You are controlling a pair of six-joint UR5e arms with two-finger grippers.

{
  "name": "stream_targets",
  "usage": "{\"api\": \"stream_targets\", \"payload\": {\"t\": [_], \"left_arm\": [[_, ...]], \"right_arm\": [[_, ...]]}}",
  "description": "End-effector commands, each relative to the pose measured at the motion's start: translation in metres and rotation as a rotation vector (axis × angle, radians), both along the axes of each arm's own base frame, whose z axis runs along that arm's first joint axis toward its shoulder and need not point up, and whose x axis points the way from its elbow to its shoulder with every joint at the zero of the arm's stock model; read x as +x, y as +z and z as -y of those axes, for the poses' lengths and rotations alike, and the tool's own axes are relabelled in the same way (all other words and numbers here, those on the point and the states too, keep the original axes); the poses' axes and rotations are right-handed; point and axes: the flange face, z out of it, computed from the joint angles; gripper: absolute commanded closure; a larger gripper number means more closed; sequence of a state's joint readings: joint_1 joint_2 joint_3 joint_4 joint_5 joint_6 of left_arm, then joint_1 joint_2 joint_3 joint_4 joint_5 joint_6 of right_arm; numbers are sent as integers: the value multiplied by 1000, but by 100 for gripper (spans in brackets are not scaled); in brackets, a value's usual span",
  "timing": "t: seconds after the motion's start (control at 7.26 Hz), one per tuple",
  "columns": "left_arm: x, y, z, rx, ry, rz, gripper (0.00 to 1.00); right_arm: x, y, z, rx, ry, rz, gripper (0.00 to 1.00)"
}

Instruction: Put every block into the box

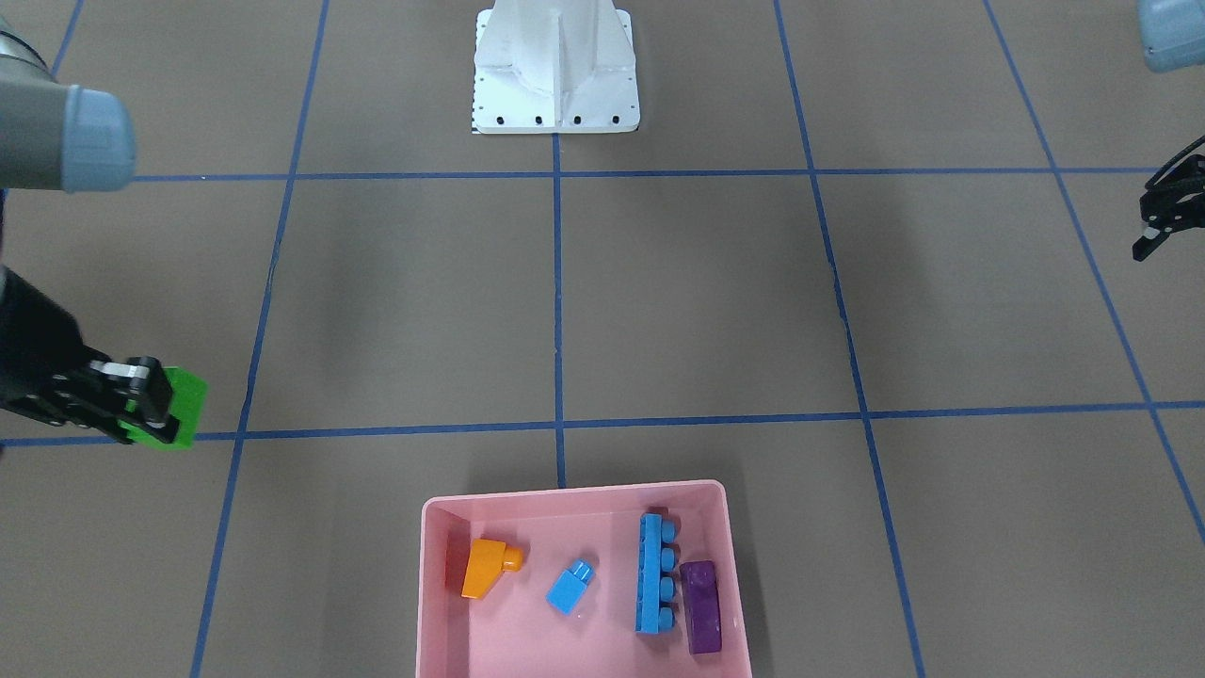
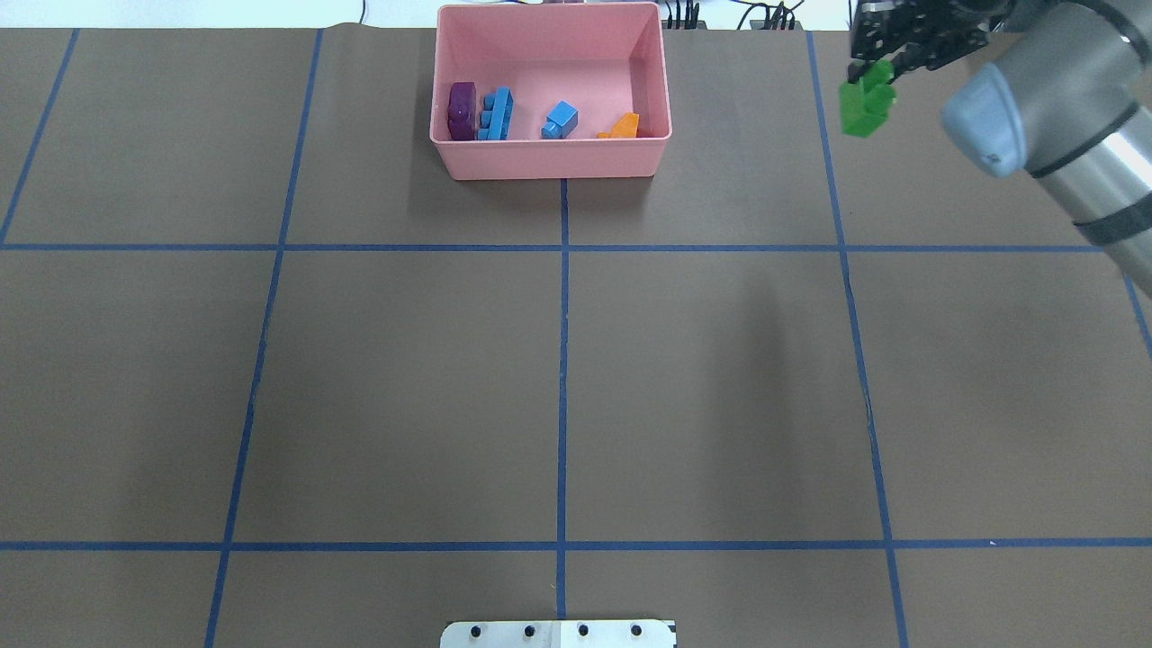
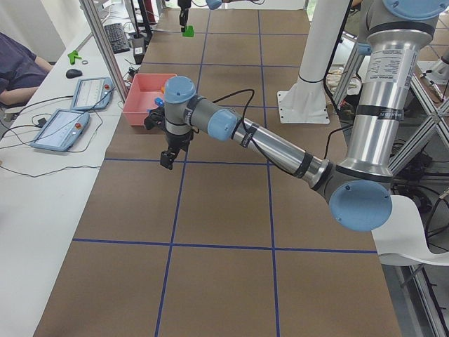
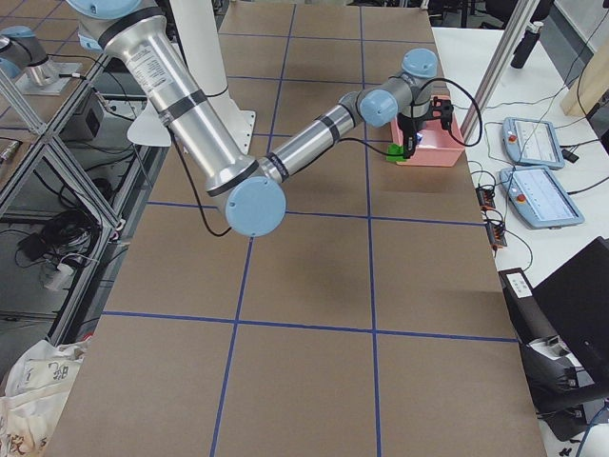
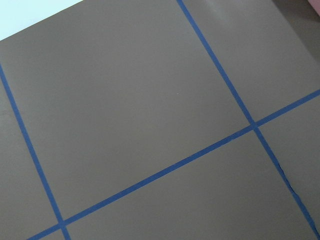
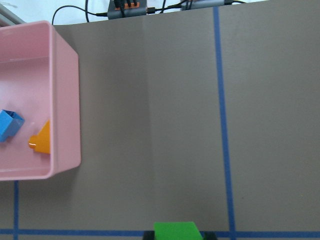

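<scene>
My right gripper (image 1: 155,407) is shut on the green block (image 1: 185,411), held above the table to the side of the pink box (image 1: 574,496). From overhead the green block (image 2: 866,108) hangs right of the box (image 2: 549,164). Inside the box lie the orange sloped block (image 1: 485,568), the small blue block (image 1: 570,589), the long blue bar (image 1: 651,584) and the purple block (image 1: 701,607). My left gripper (image 1: 1160,221) hovers at the frame's edge, away from the box, with nothing in it. It is cut off, so its jaws cannot be judged.
The white robot base (image 1: 555,75) stands at the table's near middle. Blue tape lines (image 2: 562,360) divide the brown table. In the exterior left view a side bench holds tablets (image 3: 63,130), with a seated person at the far left edge.
</scene>
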State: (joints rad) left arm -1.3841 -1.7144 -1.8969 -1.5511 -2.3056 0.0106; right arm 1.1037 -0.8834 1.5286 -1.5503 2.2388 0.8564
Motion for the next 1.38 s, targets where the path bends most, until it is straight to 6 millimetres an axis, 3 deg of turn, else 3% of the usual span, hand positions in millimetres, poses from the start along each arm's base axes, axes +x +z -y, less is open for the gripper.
{"api": "stream_targets", "payload": {"t": [0.0, 0.14, 0.28, 0.41, 0.69, 1.1, 1.24], "left_arm": [[-4, 15, -3, -56, -3, 12, 0], [-4, 17, -4, -59, -3, 12, 0], [-4, 18, -3, -63, -5, 15, 0], [-4, 18, -3, -63, -4, 14, 0], [-3, 22, -2, -70, -4, 18, 0], [-3, 27, -2, -79, -4, 20, 0], [-4, 29, -3, -81, -4, 21, 0]], "right_arm": [[-97, -75, 44, -45, 18, -38, 100], [-127, -108, 58, -59, 36, -51, 100], [-152, -125, 58, -59, 59, -70, 100], [-175, -128, 60, -40, 100, -60, 100], [-241, -121, 61, -22, 155, -69, 100], [-290, -118, 60, 22, 231, -59, 100], [-298, -119, 54, 32, 239, -56, 79]]}}
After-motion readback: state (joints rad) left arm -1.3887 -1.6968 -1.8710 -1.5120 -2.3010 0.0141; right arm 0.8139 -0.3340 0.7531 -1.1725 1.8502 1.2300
